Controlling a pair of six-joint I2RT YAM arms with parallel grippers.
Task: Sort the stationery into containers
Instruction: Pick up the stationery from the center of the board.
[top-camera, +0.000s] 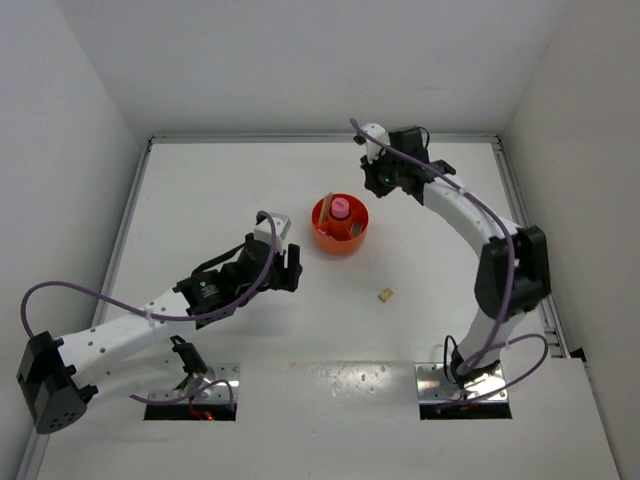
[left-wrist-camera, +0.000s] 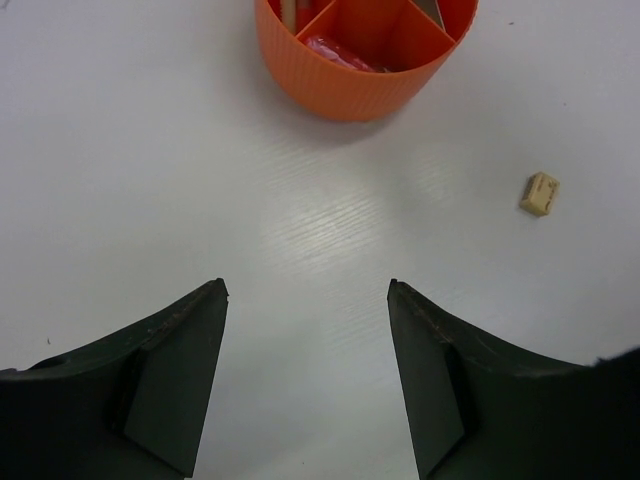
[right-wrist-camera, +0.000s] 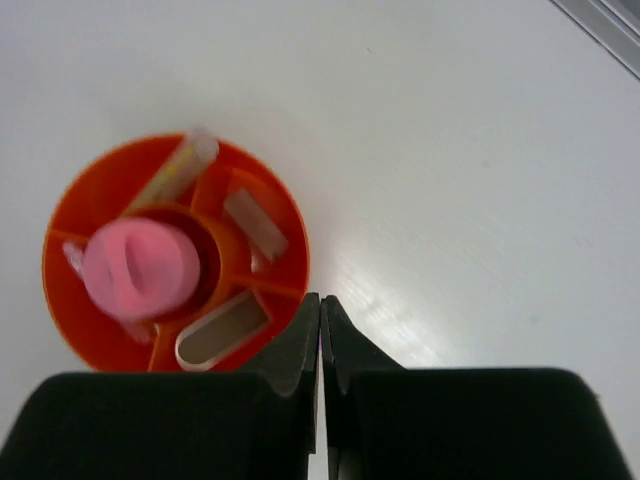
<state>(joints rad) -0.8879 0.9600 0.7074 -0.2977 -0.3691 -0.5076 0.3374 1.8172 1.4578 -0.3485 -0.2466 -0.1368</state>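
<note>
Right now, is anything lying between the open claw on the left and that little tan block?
Nothing: only bare white table separates the left gripper from the tan cube. The left wrist view shows this, and the top view agrees.

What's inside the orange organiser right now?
Organiser: pink cap fills the central well; cream stick, beige eraser and another pale piece sit in separate outer compartments. Whatever lies beneath the cap is hidden.

Bright, even overhead light fills all three views, and shadows are faint and soft. In the left wrist view a pale glare patch lies on the table (left-wrist-camera: 330, 215) on the near side of the orange organiser (left-wrist-camera: 365, 70). In the right wrist view the pink cap (right-wrist-camera: 140, 265) is blurred
</note>
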